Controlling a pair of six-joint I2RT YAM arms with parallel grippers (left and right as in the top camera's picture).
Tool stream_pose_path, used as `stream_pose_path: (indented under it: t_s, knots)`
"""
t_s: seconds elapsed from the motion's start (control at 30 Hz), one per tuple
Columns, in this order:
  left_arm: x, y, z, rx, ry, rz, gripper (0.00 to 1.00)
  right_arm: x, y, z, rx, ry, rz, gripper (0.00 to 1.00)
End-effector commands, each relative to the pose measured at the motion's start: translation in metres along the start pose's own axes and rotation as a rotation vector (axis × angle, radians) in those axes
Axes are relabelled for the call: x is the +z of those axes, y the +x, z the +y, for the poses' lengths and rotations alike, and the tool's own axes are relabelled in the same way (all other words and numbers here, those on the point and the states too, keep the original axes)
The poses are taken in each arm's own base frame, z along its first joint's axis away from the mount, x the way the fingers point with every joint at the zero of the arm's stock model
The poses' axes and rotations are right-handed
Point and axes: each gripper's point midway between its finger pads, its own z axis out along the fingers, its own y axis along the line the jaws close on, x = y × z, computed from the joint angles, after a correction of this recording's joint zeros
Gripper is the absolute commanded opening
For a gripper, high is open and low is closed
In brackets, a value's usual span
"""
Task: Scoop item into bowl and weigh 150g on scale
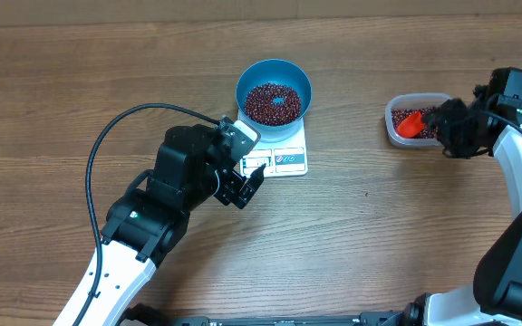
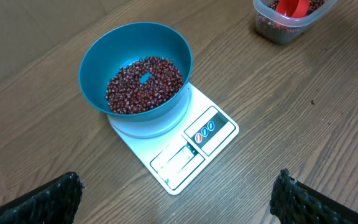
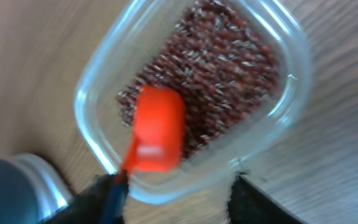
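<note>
One bowl (image 2: 98,68) on scale (image 2: 185,158), ahead of wide-open left gripper (image 2: 176,198) | right gripper (image 3: 176,199) parted over scoop (image 3: 159,127)

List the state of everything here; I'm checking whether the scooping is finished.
bowl: on the scale, partly filled with beans
beans: heaped in bowl; more in tub
scale: bowl on it, display unreadable
tub: open, holds beans and scoop
scoop: lying in tub, on the beans
left gripper: open, empty
right gripper: open, above tub
</note>
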Motion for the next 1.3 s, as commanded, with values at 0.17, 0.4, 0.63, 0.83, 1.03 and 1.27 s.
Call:
stream_pose_path:
  t_s: [0.17,0.4,0.63,0.83,1.03,1.27]
  knots:
    - [-0.001,0.0,0.003,-0.017,-0.012,-0.002,0.99,-0.008,0.003,-0.048,0.008,0.27,-0.021,0.72]
    - [-0.001,0.0,0.003,-0.017,-0.012,-0.002,1.0,-0.013,0.007,-0.032,-0.123,0.191,0.014,0.89]
    - [-0.001,0.0,0.003,-0.017,-0.012,-0.003,1.0,-0.048,0.01,0.006,-0.421,0.032,0.012,1.0]
    - [-0.001,0.0,0.003,-0.017,-0.012,-0.002,1.0,-0.099,0.013,0.021,-0.674,0.02,-0.035,1.0]
    - [-0.001,0.0,0.003,-0.017,-0.012,-0.002,1.0,-0.14,0.013,0.035,-0.719,0.002,-0.139,1.0]
    - [-0.001,0.0,0.003,-0.017,-0.012,-0.002,1.0,-0.142,0.013,0.035,-0.721,0.001,-0.145,1.0]
